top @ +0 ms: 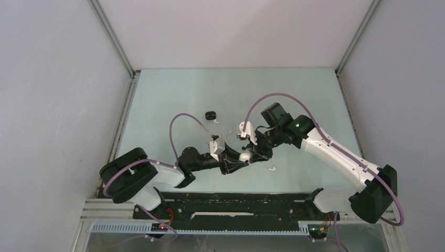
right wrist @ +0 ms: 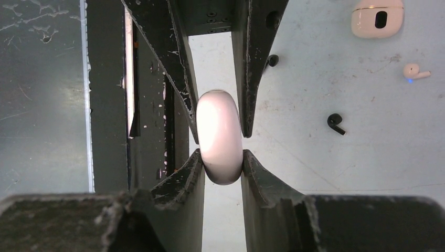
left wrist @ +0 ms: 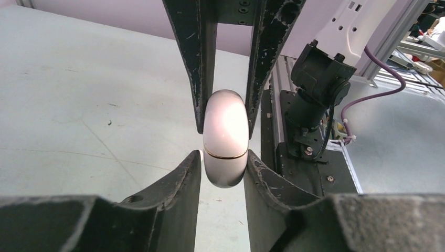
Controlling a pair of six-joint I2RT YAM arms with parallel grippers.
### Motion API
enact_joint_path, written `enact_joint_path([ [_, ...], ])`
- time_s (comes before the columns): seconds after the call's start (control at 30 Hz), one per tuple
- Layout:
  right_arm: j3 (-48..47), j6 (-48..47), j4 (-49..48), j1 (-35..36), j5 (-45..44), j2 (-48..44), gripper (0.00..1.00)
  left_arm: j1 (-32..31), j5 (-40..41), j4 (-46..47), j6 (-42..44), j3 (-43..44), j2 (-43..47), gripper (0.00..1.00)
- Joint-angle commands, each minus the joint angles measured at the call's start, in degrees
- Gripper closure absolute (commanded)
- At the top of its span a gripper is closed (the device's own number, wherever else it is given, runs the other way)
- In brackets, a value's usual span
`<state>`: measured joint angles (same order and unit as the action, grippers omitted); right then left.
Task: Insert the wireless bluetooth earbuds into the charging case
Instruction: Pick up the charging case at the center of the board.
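Observation:
A white pebble-like charging case (top: pixel 245 156) with a thin gold seam is held above the table between both grippers. My left gripper (left wrist: pixel 223 158) is part open around its lower end (left wrist: pixel 225 131); in the top view the left gripper (top: pixel 237 161) comes in from the left. My right gripper (right wrist: pixel 220 157) is shut on the case (right wrist: pixel 219 134) from the opposite side, and in the top view the right gripper (top: pixel 255 154) comes in from the right. The case looks closed. Two black earbuds (right wrist: pixel 336 123) (right wrist: pixel 271 60) and a white earbud (right wrist: pixel 416 71) lie on the table.
A pale case with a dark oval slot (right wrist: pixel 378 17) lies at the far edge of the right wrist view. A small black case (top: pixel 211 114) with a white bud (top: pixel 216 121) beside it sits mid-table. Another white bud (top: pixel 272 168) lies near the front rail (top: pixel 231 202).

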<state>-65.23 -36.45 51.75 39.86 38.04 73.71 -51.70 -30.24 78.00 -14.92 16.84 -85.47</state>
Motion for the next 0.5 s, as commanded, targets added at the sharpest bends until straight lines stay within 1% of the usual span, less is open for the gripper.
enact_joint_path([
  [0.0,-2.7,0.2,-0.6,0.5,-0.2,-0.5,0.89,-0.6,0.2,1.0,1.4,1.4,-0.2,0.61],
  [0.07,-2.6,0.2,-0.6,0.5,-0.4,-0.6,0.88,-0.6,-0.1,1.6,1.5,1.2,-0.5,0.65],
  [0.13,-2.7,0.4,-0.5,0.5,-0.5,-0.5,0.88,-0.6,0.0,2.9,1.6,1.0,-0.6,0.66],
  [0.27,-2.7,1.1,-1.0,0.5,-0.6,0.0,0.87,-0.7,-0.5,4.9,1.3,0.5,-0.9,0.67],
  [0.47,-2.6,2.3,-1.7,0.6,-1.4,1.0,0.85,-0.9,-0.9,4.8,1.2,0.7,-1.2,0.67],
])
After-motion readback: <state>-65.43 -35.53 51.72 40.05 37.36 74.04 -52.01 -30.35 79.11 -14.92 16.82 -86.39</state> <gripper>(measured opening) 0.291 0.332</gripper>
